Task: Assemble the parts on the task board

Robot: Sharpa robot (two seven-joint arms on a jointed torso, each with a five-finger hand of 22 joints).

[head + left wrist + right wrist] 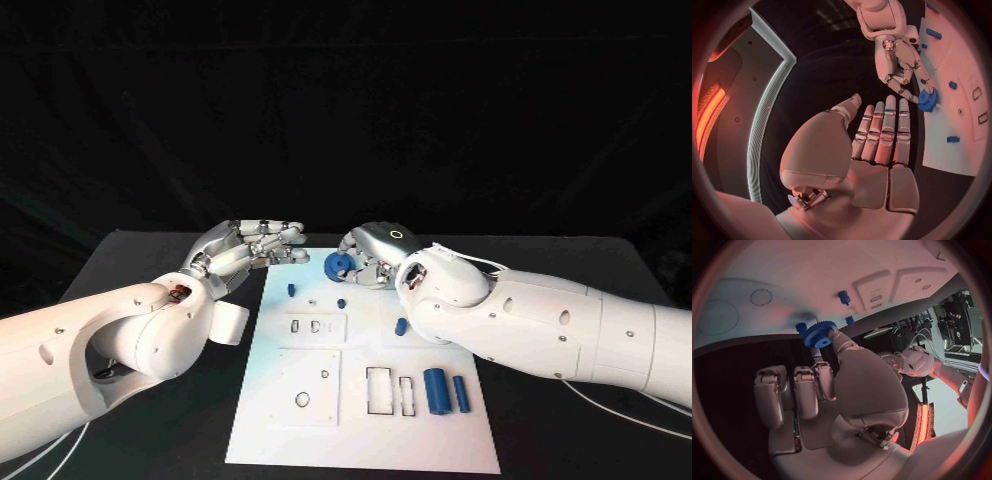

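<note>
The right hand (pixel 378 250) holds a blue gear (pixel 338 265) at the far end of the white board (pixel 447 440), which lies in the middle of the black tabletop (pixel 144 250). In the right wrist view the gear (pixel 820 333) sits pinched at the fingertips (pixel 834 336), the thumb on one side and a finger on the other, with the remaining fingers curled down toward the palm below it. The gear hangs just over the board's far edge, close to a small blue peg (pixel 290 289) and a second blue peg (pixel 342 300) that stand on the board near that end.

The left hand (pixel 248 248) holds nothing. In the left wrist view its fingers (pixel 882 131) are stretched out straight and side by side, with the thumb set off to one side, and they point toward the gear (pixel 927 100) without touching it. The two hands are near each other but apart.

Nearer the robot, a short blue cylinder (pixel 401 326) stands on the board just beside the right forearm. Toward the board's near right corner lie a thick blue cylinder (pixel 434 390) and a thinner blue rod (pixel 460 393), side by side, next to two narrow rectangular slots (pixel 378 390). A raised square plate with a round hole (pixel 303 399) takes up the near left part.
</note>
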